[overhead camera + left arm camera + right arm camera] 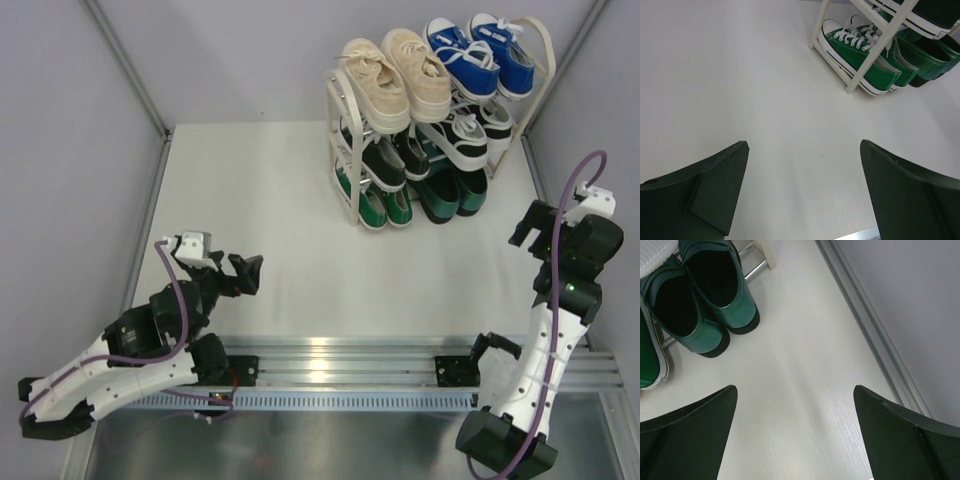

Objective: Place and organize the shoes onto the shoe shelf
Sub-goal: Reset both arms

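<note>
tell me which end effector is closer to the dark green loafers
Right. The right end effector is close beside the dark green loafers, to their right. The left end effector is far off to their left, beyond the shoe shelf.

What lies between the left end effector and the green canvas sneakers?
Only bare white table lies before the green canvas sneakers; the left wrist view shows it.

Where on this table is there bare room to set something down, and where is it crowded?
Widest bare patch: the table left of the shoe shelf, out to the left wall. Also bare between the left gripper and right gripper. Narrower strip between the green loafers and the right rail. The shelf looks full.
</note>
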`<state>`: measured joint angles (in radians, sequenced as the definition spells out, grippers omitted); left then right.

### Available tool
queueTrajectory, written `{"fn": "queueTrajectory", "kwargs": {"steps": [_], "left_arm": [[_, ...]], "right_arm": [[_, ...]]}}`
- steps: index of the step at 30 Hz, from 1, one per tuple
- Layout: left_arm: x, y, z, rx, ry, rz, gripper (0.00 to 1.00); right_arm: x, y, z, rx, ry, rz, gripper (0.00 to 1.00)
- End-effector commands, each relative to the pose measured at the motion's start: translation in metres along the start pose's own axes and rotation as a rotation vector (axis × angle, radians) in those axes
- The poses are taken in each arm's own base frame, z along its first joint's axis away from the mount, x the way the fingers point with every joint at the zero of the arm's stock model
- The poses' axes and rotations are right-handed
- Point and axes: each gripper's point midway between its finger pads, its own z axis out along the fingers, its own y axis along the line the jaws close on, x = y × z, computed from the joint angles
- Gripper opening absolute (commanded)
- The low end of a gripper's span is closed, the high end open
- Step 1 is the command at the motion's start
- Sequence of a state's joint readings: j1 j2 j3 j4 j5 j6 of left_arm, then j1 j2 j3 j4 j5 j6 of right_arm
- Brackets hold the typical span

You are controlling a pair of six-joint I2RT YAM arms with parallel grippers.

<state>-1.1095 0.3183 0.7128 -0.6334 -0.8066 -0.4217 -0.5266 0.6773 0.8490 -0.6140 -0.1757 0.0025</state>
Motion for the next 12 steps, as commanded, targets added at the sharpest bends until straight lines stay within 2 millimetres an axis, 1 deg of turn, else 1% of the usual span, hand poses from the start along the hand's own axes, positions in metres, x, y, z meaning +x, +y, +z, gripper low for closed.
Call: {"fn": "queueTrajectory", "kwargs": {"steps": [1, 6, 7, 10, 12], "left_arm": [[0.0025, -0.0020, -0.0006, 0.014, 0.008, -0.008, 0.98], [0.0027, -0.0030, -0.0009, 0.020, 0.010, -0.011, 0.98], [0.0032, -0.0029, -0.0008, 0.019, 0.011, -0.009, 0.98], [0.0034, -0.0034, 0.0001, 0.017, 0.014, -0.005, 0.98], [0.0035, -0.0035, 0.0007, 0.012, 0.015, -0.003, 0.98]], "right_arm": [[-0.0158, -0.0020, -0.0018, 0.011, -0.069, 0.009, 0.99], [-0.0169, -0.0027, -0.0018, 0.013, -0.077, -0.003, 0.99], [-0.0172, -0.0041, -0.0011, 0.013, -0.078, -0.039, 0.99], [-0.0149, -0.0033, 0.0014, 0.004, -0.080, -0.048, 0.99], [-0.0185, -0.0054, 0.0036, 0.011, -0.107, -0.068, 1.00]]}}
